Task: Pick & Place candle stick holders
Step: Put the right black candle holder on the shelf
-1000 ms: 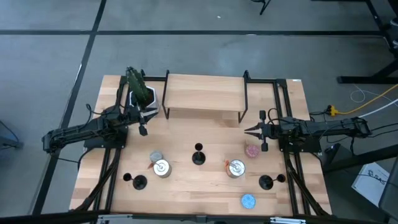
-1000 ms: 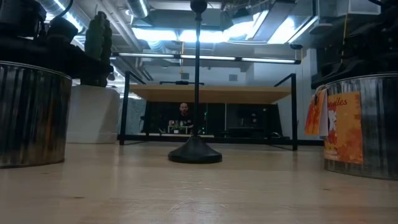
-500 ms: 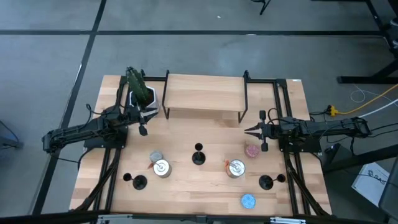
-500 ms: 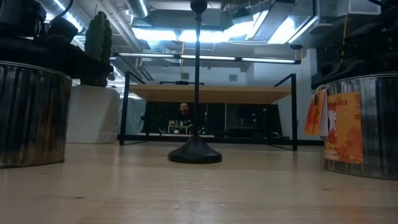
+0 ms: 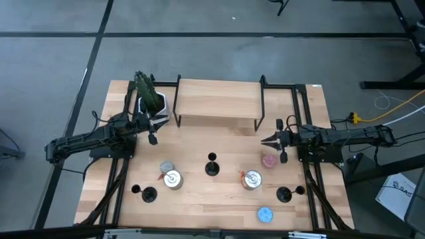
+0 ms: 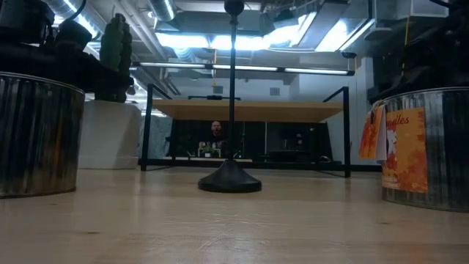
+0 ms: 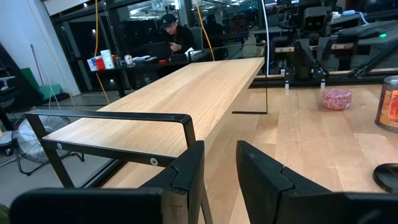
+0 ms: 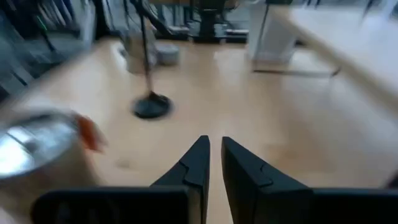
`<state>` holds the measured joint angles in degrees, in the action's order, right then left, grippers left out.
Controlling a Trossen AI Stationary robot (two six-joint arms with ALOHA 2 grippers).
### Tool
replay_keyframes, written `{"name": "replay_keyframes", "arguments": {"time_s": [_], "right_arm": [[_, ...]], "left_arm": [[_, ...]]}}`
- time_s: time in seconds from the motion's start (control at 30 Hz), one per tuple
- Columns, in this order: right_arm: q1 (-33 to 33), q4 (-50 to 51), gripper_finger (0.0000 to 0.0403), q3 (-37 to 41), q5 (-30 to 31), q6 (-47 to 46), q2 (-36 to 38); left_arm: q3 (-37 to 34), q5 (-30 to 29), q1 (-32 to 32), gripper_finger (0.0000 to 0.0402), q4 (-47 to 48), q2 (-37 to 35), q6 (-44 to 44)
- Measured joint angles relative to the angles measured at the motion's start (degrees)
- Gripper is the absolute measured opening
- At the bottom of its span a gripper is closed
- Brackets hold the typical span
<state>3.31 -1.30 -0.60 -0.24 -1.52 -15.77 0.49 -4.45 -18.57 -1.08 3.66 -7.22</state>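
High view: I count three candle stick holders on the table, none held: the centre holder, one at front left, one at front right. The left gripper hangs by the shelf's left end, the right gripper by its right end, above a pink puck.

Low view: the centre holder's base sits between two silver tins. Its stem is thin and tall; my guess is a sideways nudge tips it into a tin.

Left wrist view: fingers a small gap apart, nothing between them. The wooden shelf is right ahead, so a low swing could clip its frame.

Right wrist view: fingers nearly together, empty, pointing towards a holder. The labelled tin is close; a wide approach risks shoving it.
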Motion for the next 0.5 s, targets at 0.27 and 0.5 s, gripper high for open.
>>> {"name": "replay_keyframes", "arguments": {"time_s": [0.27, 0.5], "right_arm": [[0.04, -1.24, 0.0045, -0.31, -0.41, -13.51, 0.0], [0.92, 12.72, 0.0045, -10.12, -0.39, -13.49, -2.11]], "left_arm": [[-0.02, 0.0, 0.0, 0.0088, 0.0, -0.02, 0.0], [-0.02, 0.0, -0.01, 0.0088, 0.0, -0.02, 0.0]]}}
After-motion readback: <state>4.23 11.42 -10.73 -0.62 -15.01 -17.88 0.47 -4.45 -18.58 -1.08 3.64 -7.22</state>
